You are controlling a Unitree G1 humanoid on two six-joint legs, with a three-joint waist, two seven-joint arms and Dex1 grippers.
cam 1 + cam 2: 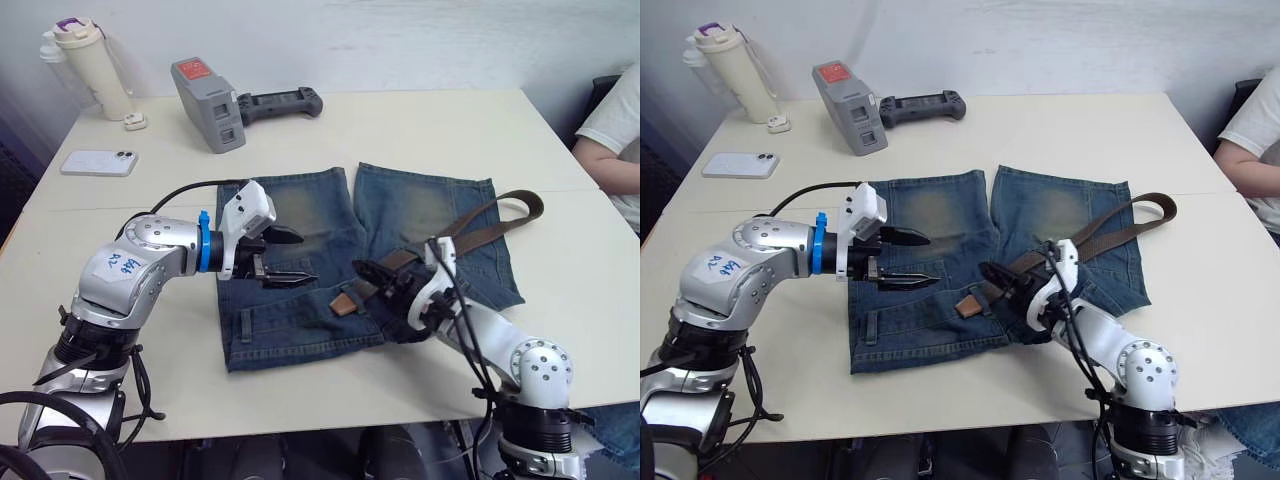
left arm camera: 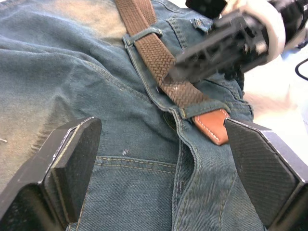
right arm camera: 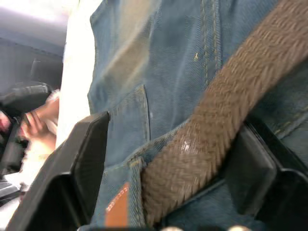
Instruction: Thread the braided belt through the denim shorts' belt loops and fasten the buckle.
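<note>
The denim shorts (image 1: 300, 322) lie flat on the table, waistband toward me. The braided belt (image 1: 478, 235) runs from a fold at the far right diagonally down to the waistband. It passes under two belt loops (image 2: 145, 33), and its tan leather tip (image 2: 214, 126) pokes out past the nearer one. My right gripper (image 3: 173, 130) is open and straddles the belt just behind that loop, one finger on each side of the strap. My left gripper (image 1: 305, 258) hovers open over the shorts to the left of the tip, holding nothing. The buckle is hidden.
At the back left of the table (image 1: 430, 130) stand a cream bottle (image 1: 92, 70), a white phone (image 1: 98, 162), a grey device (image 1: 210, 105) and a black controller (image 1: 282, 103). A person's arm (image 1: 612, 140) rests at the right edge.
</note>
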